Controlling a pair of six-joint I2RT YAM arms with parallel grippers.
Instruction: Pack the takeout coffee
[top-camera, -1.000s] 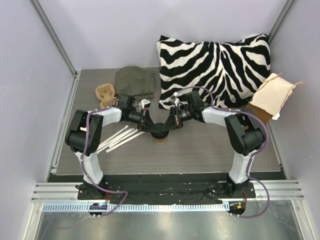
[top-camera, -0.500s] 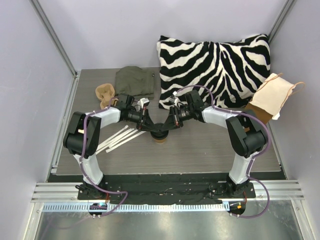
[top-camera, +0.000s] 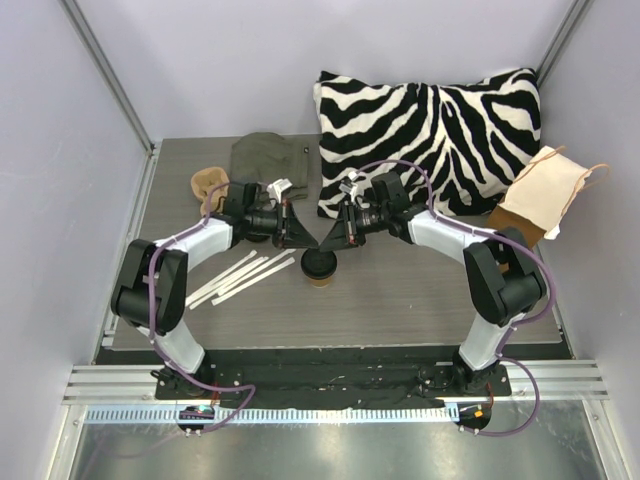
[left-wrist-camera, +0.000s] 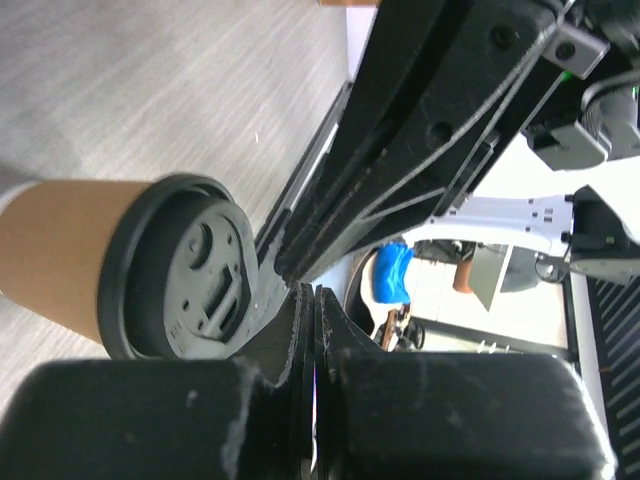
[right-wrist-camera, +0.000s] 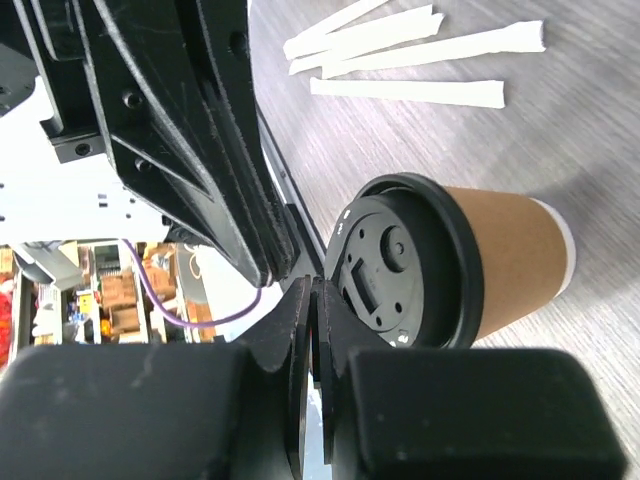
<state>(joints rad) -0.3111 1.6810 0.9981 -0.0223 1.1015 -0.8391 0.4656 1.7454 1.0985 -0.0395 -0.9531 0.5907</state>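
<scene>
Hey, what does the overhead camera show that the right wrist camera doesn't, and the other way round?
Only the overhead view shows the zebra pillow, the olive cloth and the cream bag. Only the right wrist view shows the moulded detail on the black lid. Both show the lidded coffee cup, the white strips, the left end effector and the right end effector.

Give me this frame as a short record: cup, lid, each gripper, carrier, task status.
cup: standing on the table, held by nothing
lid: black, on the cup
left gripper: shut, empty, near the lid
right gripper: shut, empty, tip close to the left one's
carrier: far left of table, apart from the cup
status: cup not yet in carrier
</scene>
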